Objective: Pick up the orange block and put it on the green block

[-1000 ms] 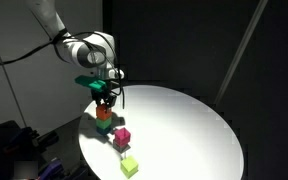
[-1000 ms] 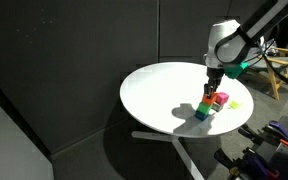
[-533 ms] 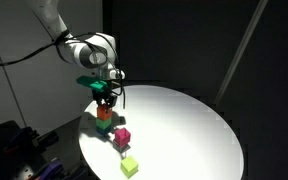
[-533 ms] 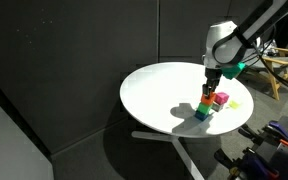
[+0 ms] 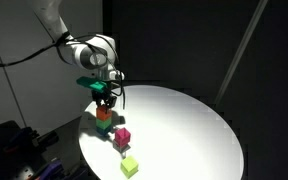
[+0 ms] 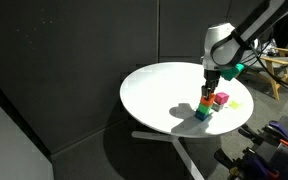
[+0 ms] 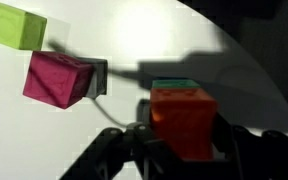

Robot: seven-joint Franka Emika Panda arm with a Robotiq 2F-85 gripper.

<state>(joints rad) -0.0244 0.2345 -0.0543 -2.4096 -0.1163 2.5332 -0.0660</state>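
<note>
Where the arm stands: the arm (image 5: 84, 48) reaches down over the round white table (image 5: 184, 120), close to its edge.
Gripper: the gripper (image 7: 182, 140) points straight down at the stack; in the wrist view its dark fingers (image 7: 134, 138) flank the top cube.
Jaw state: just over half open, pressed to two opposite sides of the orange block.
Orange block: the orange block (image 7: 182, 118) sits on top of the green block, held between the fingers, roughly square to it.
Green block: the green block (image 5: 103, 126) rests on a blue block near the table's edge; in the wrist view only a strip of its top shows behind the orange cube.
Magenta cube: the magenta cube (image 7: 59, 78) stands on a grey cube just beside the stack, apart from it.
Lime cube: the lime cube (image 7: 14, 24) lies beyond the magenta one, nearer the table's edge in an exterior view.
</note>
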